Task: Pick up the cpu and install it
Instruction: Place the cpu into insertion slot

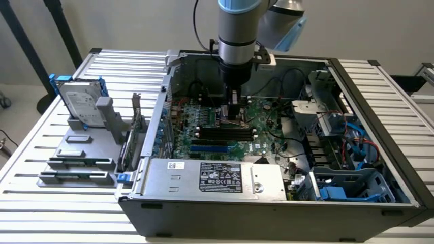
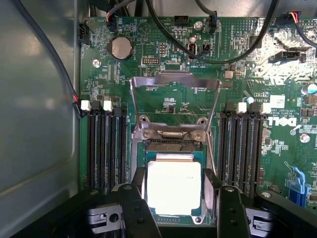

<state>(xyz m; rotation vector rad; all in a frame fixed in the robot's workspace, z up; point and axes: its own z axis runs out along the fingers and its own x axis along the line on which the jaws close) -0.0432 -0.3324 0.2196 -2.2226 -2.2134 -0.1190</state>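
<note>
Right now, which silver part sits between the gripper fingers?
The flat square silver-grey cpu, held just above its socket; the silver hinged frame stands raised, clear of the gripper.

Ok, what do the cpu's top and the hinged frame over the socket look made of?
The cpu top looks like bare metal, pale silver and smooth: it glares near white under the light. The hinged frame looks like thin stamped sheet metal, dull grey, with bent edges; the exact alloy can't be told.
</note>
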